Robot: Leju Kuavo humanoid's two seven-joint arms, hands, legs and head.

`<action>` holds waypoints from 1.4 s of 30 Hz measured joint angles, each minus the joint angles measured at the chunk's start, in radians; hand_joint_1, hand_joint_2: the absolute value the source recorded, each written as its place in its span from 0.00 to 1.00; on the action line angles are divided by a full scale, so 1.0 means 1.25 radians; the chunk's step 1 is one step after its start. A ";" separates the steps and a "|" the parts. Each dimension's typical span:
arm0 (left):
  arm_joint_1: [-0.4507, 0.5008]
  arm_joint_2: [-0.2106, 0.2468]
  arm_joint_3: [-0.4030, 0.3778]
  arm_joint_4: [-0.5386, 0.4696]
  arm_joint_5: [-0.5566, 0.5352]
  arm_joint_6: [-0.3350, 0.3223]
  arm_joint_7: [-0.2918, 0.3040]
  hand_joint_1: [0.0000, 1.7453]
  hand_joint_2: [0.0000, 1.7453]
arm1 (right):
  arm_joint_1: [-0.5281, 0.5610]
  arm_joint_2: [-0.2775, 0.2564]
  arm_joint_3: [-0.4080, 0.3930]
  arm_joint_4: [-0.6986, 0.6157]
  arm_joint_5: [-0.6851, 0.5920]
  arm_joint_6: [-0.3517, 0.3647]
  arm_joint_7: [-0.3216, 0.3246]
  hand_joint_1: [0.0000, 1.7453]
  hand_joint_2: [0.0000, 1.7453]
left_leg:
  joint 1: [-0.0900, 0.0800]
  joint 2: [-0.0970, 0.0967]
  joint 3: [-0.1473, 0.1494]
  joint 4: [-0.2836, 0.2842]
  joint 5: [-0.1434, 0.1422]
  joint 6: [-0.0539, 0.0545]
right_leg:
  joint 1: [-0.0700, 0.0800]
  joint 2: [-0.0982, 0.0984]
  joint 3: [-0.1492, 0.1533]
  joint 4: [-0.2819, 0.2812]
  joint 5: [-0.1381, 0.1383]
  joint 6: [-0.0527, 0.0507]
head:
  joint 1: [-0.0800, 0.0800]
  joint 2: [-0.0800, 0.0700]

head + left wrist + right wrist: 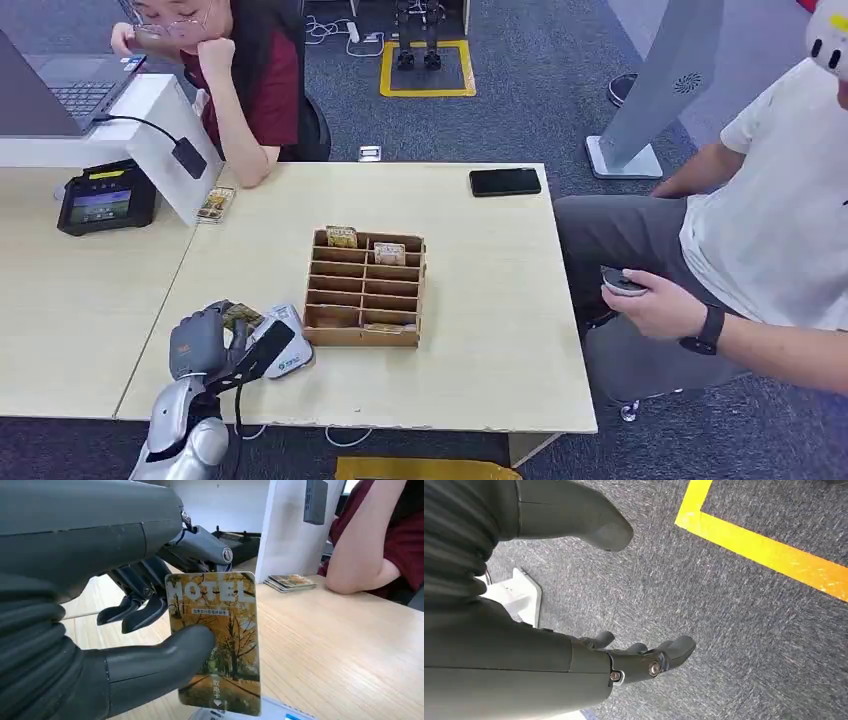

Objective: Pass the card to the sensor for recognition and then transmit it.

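Note:
My left hand [203, 341] is over the near left part of the light wooden table [480, 330]. It pinches a hotel card [220, 630] with an autumn tree picture between thumb and fingers, holding it upright. The card [240, 315] hangs just above a white sensor [288, 352] with a blue logo, whose edge [282, 712] shows right under the card. Whether card and sensor touch I cannot tell. My right hand [639, 657] hangs beside my body over grey carpet, its fingers apart and holding nothing.
A wooden card rack [365, 288] stands right of the sensor with a few cards in its far slots. A card stack [216, 203], a black terminal [98, 197] and a phone [505, 181] lie farther off. One person [250, 80] leans on the far edge, and another [760, 230] sits at right.

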 joint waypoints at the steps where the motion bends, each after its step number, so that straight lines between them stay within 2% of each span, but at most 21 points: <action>1: 0.000 0.000 0.000 0.001 -0.002 -0.004 -0.001 1.00 1.00 | 0.000 0.001 0.000 0.000 0.000 0.000 0.001 0.00 1.00 | 0.000 0.000 0.000 0.000 0.000 0.000 | 0.000 0.000 0.000 0.000 0.000 0.000 | 0.000 0.000; 8: -0.010 -0.002 0.000 0.003 0.023 -0.059 -0.011 1.00 1.00 | -0.001 0.002 0.000 0.000 0.002 0.001 0.006 0.00 1.00 | 0.000 0.000 0.001 0.000 0.000 0.000 | 0.000 -0.001 0.001 0.000 0.000 0.000 | 0.000 0.000; 9: -0.012 -0.004 0.000 0.003 0.066 -0.077 -0.035 1.00 1.00 | -0.001 0.002 0.000 0.000 0.002 0.000 0.006 0.00 1.00 | 0.000 0.000 0.001 0.000 0.000 0.000 | 0.000 -0.001 0.001 0.000 0.000 0.000 | 0.000 0.000; 11: -0.011 -0.006 0.008 0.000 0.208 -0.132 -0.079 1.00 1.00 | -0.001 0.002 0.000 0.000 0.002 -0.002 0.007 0.00 1.00 | 0.000 0.000 0.001 0.000 0.000 0.000 | 0.000 -0.001 0.001 0.000 0.000 0.000 | 0.000 0.000; 12: -0.008 -0.007 0.016 -0.013 0.313 -0.190 -0.086 1.00 1.00 | 0.000 0.003 0.000 0.000 0.003 -0.004 0.009 0.00 1.00 | 0.000 0.000 0.001 0.000 0.000 0.000 | 0.000 -0.001 0.001 0.000 0.000 0.000 | 0.000 0.000; 13: -0.007 -0.007 0.021 -0.030 0.378 -0.235 -0.086 1.00 1.00 | 0.000 0.003 0.000 0.000 0.003 -0.005 0.009 0.00 1.00 | 0.000 0.000 0.000 0.000 0.000 0.000 | 0.000 -0.001 0.001 0.000 0.000 0.000 | 0.000 0.000; 16: -0.005 0.002 0.036 -0.060 0.502 -0.319 -0.085 1.00 1.00 | 0.000 0.004 0.000 0.000 0.005 -0.007 0.009 0.00 1.00 | 0.000 0.000 0.001 0.000 0.000 0.000 | 0.000 0.000 0.001 0.000 0.001 -0.001 | 0.000 0.000; 19: -0.002 0.015 0.045 -0.074 0.560 -0.350 -0.084 1.00 1.00 | 0.001 0.005 0.000 0.000 0.005 -0.007 0.013 0.00 1.00 | 0.000 0.000 0.000 0.000 0.000 0.000 | 0.000 0.000 0.000 0.000 0.000 -0.001 | 0.001 0.000; 24: 0.001 0.027 0.045 -0.074 0.602 -0.353 -0.074 1.00 1.00 | 0.001 0.005 0.000 0.000 0.008 -0.010 0.013 0.00 1.00 | 0.000 0.000 0.000 0.000 0.000 0.000 | 0.000 -0.001 0.000 0.000 0.000 -0.001 | 0.000 0.000; 30: 0.001 0.033 0.044 -0.074 0.613 -0.339 -0.068 1.00 1.00 | 0.000 0.006 0.000 0.000 0.011 -0.012 0.013 0.00 1.00 | 0.000 0.000 0.000 0.000 0.000 0.000 | 0.000 -0.001 0.000 0.000 0.000 -0.001 | 0.001 0.000; 35: 0.001 0.035 0.044 -0.074 0.573 -0.314 -0.055 1.00 1.00 | 0.000 0.009 0.000 0.000 0.011 -0.012 0.014 0.00 1.00 | 0.000 0.000 0.000 0.000 0.000 0.000 | 0.000 -0.001 0.000 0.000 0.000 -0.001 | 0.000 0.000; 42: 0.001 0.034 0.026 -0.058 0.462 -0.269 -0.041 1.00 1.00 | -0.001 0.013 0.000 0.000 0.012 -0.011 0.013 0.00 1.00 | 0.000 0.000 0.000 0.000 0.000 0.000 | 0.000 -0.001 0.000 0.000 0.000 -0.001 | 0.000 0.000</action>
